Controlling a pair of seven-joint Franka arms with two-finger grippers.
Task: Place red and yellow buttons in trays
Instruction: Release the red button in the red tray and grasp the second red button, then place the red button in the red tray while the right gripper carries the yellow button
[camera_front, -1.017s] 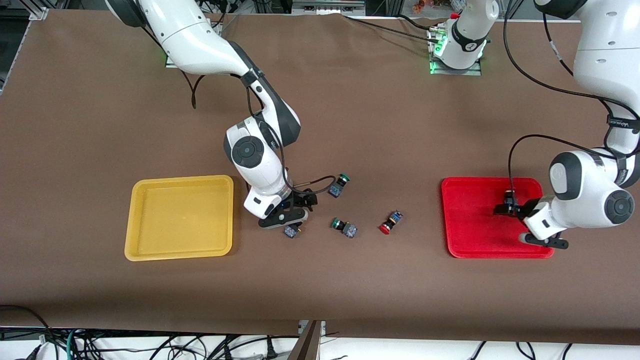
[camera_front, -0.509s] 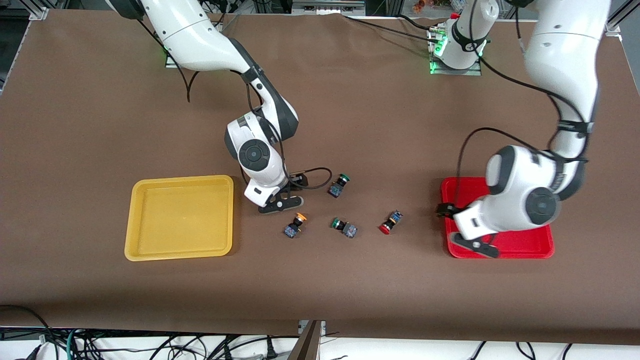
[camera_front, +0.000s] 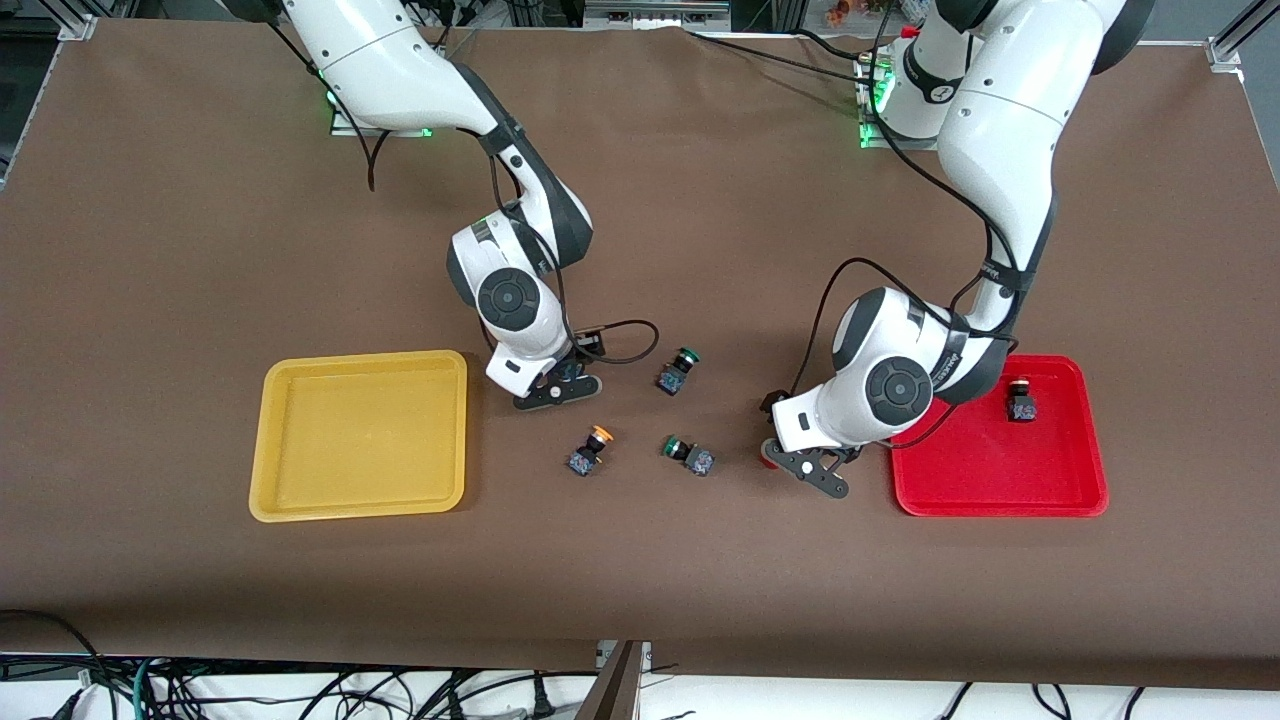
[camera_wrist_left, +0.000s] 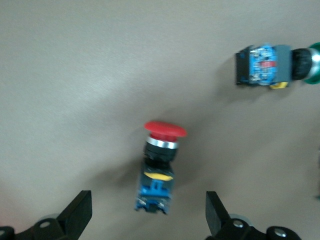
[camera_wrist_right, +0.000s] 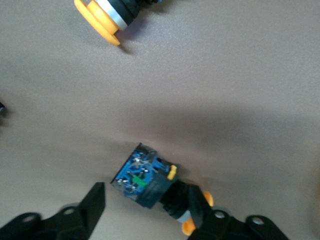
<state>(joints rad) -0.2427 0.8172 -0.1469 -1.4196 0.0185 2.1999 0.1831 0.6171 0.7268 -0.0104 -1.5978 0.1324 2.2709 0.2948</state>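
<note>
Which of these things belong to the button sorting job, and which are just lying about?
Job: yellow tray; red tray, one button in it; red button under left gripper; yellow button under right gripper; second yellow button beside it.
Lying about: green button; second green button.

We see the left gripper (camera_front: 812, 470) gone from the red tray (camera_front: 1000, 495), leaving a button (camera_front: 1020, 404) there, now over the red-capped button (camera_wrist_left: 159, 167).
</note>
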